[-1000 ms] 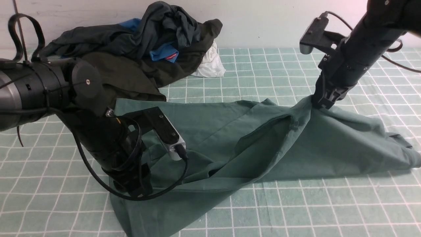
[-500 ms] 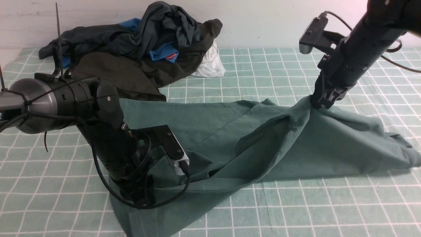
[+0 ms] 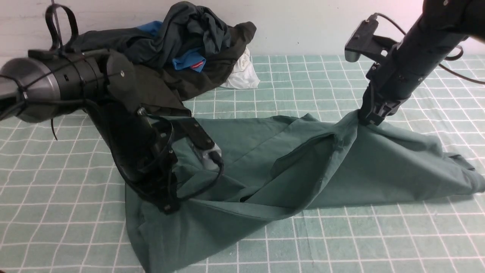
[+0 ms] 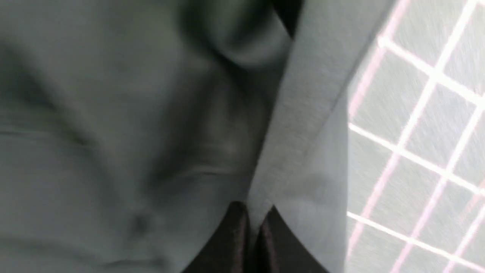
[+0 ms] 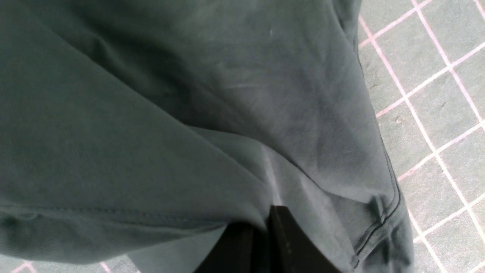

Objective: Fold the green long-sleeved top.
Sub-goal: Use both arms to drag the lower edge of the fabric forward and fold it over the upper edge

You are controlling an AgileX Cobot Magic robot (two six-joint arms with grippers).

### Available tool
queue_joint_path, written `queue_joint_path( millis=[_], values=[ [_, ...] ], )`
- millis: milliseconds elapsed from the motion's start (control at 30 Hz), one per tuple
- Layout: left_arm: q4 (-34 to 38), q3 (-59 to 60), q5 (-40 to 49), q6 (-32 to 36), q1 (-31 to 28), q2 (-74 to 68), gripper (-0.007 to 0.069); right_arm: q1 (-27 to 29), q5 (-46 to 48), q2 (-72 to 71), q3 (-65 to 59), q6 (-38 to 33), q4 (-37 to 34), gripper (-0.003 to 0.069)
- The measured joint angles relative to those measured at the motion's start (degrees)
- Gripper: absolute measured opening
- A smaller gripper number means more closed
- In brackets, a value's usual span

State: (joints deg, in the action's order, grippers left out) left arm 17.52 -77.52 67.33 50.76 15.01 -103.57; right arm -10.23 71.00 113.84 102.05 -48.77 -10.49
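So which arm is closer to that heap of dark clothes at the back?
Left. The left pincer grips the green top in front of the heap of dark clothes; the right pincer holds the top well off to the heap's right.

1 green long-sleeved top (image 3: 265, 151). 2 hands: left hand (image 3: 166, 206), right hand (image 3: 368, 120). 1 checked cloth (image 3: 303, 76). 1 clothes heap (image 3: 159, 72): 1 white piece (image 3: 242, 74), 1 blue piece (image 3: 188, 60), dark pieces uncountable.
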Motion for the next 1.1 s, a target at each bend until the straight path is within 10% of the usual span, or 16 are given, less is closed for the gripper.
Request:
queue_joint_path(
  millis=[633, 1100],
  values=[
    [-9.1, -45.7, 0.6, -7.5, -10.3, -23.0, 0.0000, 0.0, -2.3, 12.7, 12.6, 2.7, 8.3, 0.0020],
    [-9.6, -47.7, -14.9, -8.3, -10.4, -29.3, 0.0000, 2.4, -12.7, 17.5, 12.8, 5.6, 4.8, 0.0020]
  ],
)
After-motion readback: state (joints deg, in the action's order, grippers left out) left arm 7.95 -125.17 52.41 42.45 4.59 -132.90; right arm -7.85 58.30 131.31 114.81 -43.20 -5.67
